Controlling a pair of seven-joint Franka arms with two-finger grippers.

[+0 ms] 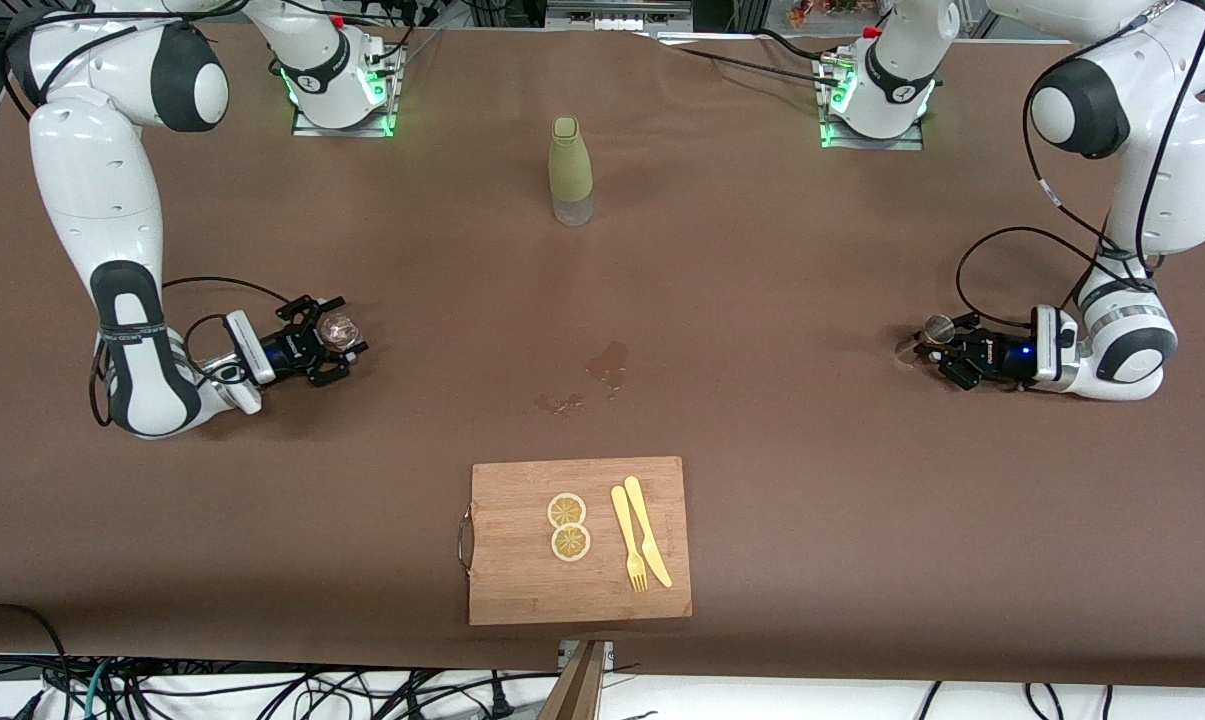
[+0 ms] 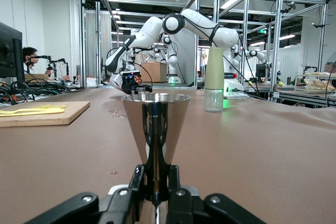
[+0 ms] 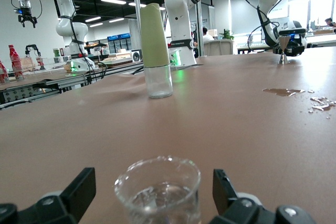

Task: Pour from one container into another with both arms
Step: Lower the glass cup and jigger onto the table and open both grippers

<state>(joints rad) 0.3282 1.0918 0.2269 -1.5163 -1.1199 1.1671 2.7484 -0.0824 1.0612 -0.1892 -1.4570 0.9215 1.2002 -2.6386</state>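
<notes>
While both arms sit low at their table ends, I note:
Right gripper (image 1: 330,345): fingers spread wide beside a small clear glass (image 3: 158,190), not touching it.
Left gripper (image 1: 947,347): clamped on the stem of a shiny metal cone cup (image 2: 155,124).
Bottle (image 1: 570,171): olive sleeve, clear base, upright mid-table.
Table (image 1: 822,470): brown, matte, with a wet spill (image 1: 607,362) and open room around it.
</notes>
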